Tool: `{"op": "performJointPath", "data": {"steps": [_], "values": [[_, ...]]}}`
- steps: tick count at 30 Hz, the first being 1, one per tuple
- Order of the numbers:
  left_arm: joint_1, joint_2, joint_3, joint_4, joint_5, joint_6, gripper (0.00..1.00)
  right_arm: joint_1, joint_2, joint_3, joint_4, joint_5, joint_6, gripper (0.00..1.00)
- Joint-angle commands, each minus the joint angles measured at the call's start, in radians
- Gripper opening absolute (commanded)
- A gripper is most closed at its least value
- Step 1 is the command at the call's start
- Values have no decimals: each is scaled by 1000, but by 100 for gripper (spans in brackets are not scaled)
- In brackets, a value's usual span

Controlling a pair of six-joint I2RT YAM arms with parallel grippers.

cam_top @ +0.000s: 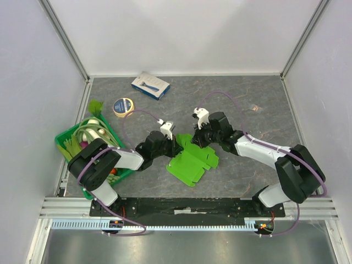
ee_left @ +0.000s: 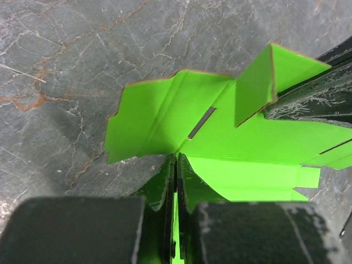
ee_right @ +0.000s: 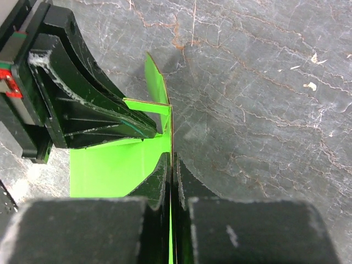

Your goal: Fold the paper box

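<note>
At the left gripper (ee_left: 176,165): clenches on the paper box (ee_left: 242,137); pinches a thin standing panel edge-on between both fingers, with no gap either side of the card; looks out over lime-green sheet spreading ahead of the jaws, with a narrow slit just ahead and slightly right, and a raised flap further ahead to the right, against the other arm's black finger.

At the right gripper (ee_right: 171,159): likewise grasps the box; squeezes an upright panel edge-on between closed jaws; shows a small tab bent off to the left just ahead of the fingertips, flat green card left of the jaws, bare grey table (ee_right: 264,82) to their right.

From above: holds both sets of jaws near each other at the far edge of the box; leaves the rest of the sheet lying flat on the near side of the jaws.

Well left of the left jaws: notes a green crate (cam_top: 71,142) of vegetables; beyond the jaws, a tape roll (cam_top: 122,106) and a blue-and-white carton (cam_top: 150,85), both apart from the box.
</note>
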Motion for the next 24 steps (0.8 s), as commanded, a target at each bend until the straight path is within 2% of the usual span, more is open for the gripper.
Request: {"op": "performJointPath", "data": {"steps": [1,3,4,9,12,15,24], "values": [[-47,-18,10,71,-147,72,4,57,24,15,-16,153,-61,9],[-53,-14,4,73,-169,79,2,67,19,11,-30,200,-65,13],[-55,-14,2,77,-178,79,2,66,15,9,-35,205,-64,20],[-55,-23,-21,83,-202,97,2,66,7,35,-111,217,-79,28],[-55,-23,-29,82,-204,100,2,63,-11,39,-128,236,-84,37],[-55,-15,-35,83,-204,103,2,46,-39,39,-135,202,-65,41],[-53,-20,-41,74,-206,115,2,-12,-67,39,-110,90,-41,38]]}}
